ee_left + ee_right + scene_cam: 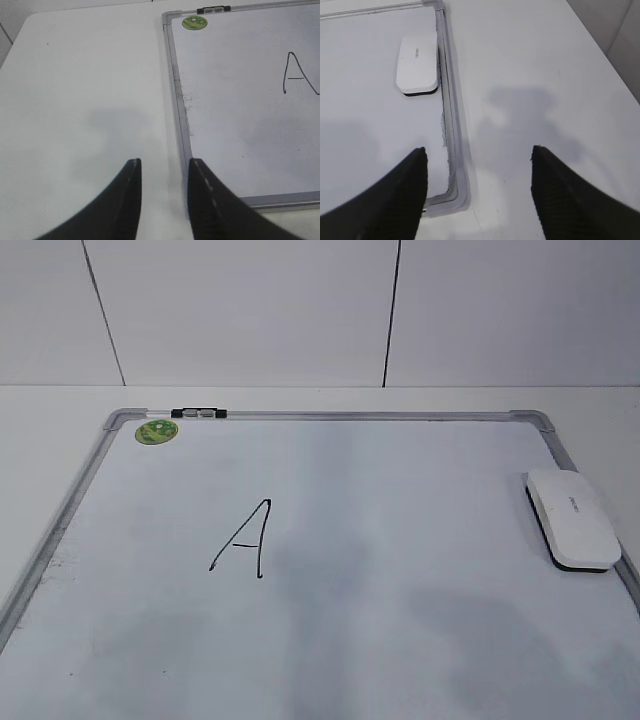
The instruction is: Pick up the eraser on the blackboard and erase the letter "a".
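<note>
The eraser [571, 520] lies flat on the blackboard [400, 660] against its right frame, near the far right corner — well apart from the capital "A" [243, 539] drawn left of centre; no lowercase letter shows in any view. A green sticker [157, 431] sits in the board's far left corner. The left hand [162, 172] hovers over the desk [85, 100] at the board's left edge with fingers narrowly parted, while the right hand [477, 160] hangs spread wide over the near right corner — both hold nothing.

Eraser [571, 519] lies against blackboard [330, 640] frame.
</note>
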### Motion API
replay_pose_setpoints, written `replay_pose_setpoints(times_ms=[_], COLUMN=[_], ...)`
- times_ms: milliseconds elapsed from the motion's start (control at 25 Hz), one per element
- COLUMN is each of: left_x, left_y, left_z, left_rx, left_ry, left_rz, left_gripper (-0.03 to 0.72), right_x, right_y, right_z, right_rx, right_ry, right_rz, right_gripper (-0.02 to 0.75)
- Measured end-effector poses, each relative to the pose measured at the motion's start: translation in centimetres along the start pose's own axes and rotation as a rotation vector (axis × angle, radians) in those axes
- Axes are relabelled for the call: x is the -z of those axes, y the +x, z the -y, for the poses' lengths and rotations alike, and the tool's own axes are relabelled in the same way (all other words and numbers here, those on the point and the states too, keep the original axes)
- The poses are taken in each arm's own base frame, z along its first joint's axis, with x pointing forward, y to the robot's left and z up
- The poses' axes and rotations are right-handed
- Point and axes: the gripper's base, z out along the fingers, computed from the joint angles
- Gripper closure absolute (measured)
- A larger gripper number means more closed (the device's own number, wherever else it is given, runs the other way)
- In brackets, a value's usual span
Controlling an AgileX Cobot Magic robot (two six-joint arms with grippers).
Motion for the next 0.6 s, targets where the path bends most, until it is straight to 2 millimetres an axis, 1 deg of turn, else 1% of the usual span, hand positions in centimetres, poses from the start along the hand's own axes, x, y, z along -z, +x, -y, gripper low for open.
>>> replay_pose_setpoints(times_ms=[600], left_x=[0.00], left_y=[0.00], left_z=[0.00], left_rx=[0.000], left_ry=[0.000], left_rz=[0.000], left_gripper=[0.453], right_x=[0.00], right_y=[0.00], right_z=[0.00], right_rx=[0.000], right_ry=[0.000], right_rz=[0.000], right_gripper=[0.214])
